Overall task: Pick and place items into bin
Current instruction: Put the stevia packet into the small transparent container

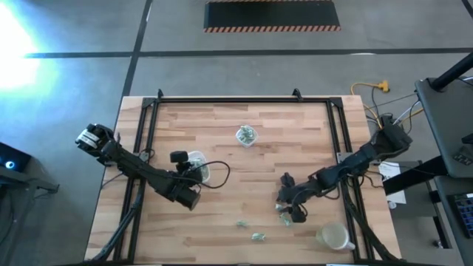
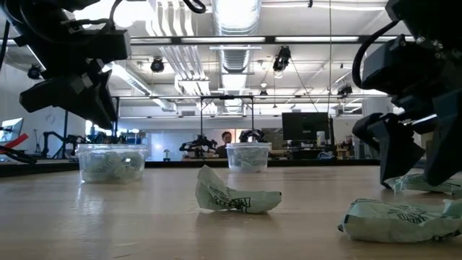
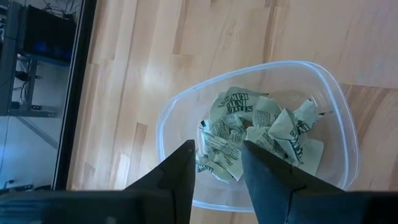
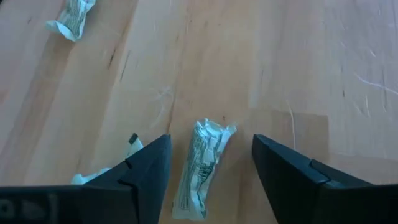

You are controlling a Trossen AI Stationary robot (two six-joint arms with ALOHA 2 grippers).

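My right claw [image 4: 211, 168] is down low over the table [image 1: 222, 222], fingers spread wide and gripping nothing, with one green-and-white packet [image 4: 202, 168] lying flat on the wood right between them. A second packet [image 4: 69, 17] sits farther off on the boards, and a scrap of another pokes out beside my one finger. From above, my right claw [image 1: 290, 208] is near the table's front right, with two loose packets [image 1: 258, 237] lying just in front of it and a round cup [image 1: 334, 237] off toward the corner. My left claw [image 3: 217, 168] hangs over a clear bin [image 3: 339, 112] heaped with packets, fingers parted a little, nothing pinched between them. That bin [image 1: 196, 167] sits left of centre; a second small tub [image 1: 246, 135] stands farther back, also holding packets.
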